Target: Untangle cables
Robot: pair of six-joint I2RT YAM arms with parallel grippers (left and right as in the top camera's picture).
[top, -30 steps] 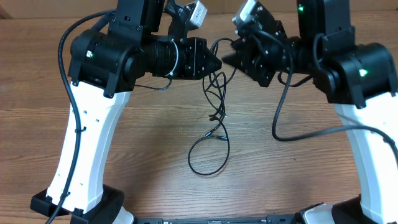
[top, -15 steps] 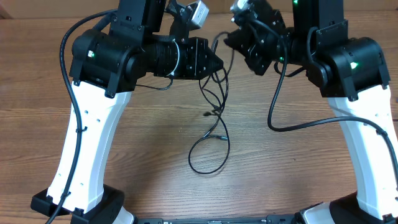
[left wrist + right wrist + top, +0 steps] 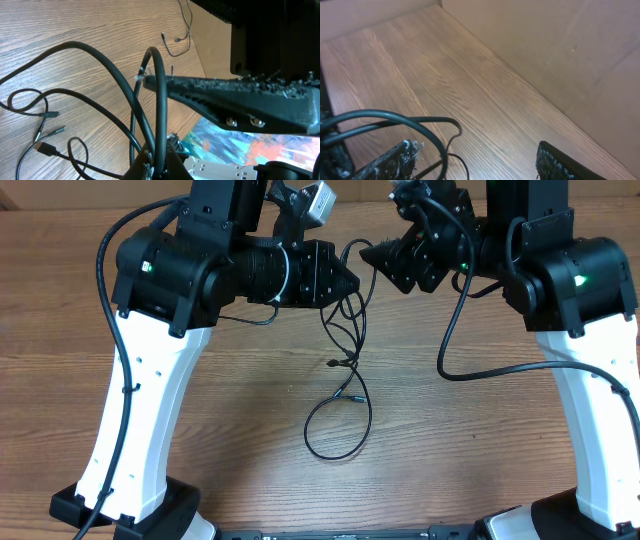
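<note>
Hanging from the left tool [image 3: 349, 283], whose fingers are closed on their upper strands, the cables [image 3: 334, 458] drop to the bench [image 3: 240, 410] and end in a loose loop lying between the two arms. The right tool [image 3: 475, 152] stands spread wide, gripping nothing; one strand arcs just beside one of its fingers [image 3: 395, 160].

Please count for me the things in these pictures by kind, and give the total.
Robot arms: 2 (left arm, right arm)
Claws: 2 (left claw, right claw)
Tangle of cables: 1 (separate cords cannot be counted)
Wooden table: 1
Total: 6
</note>
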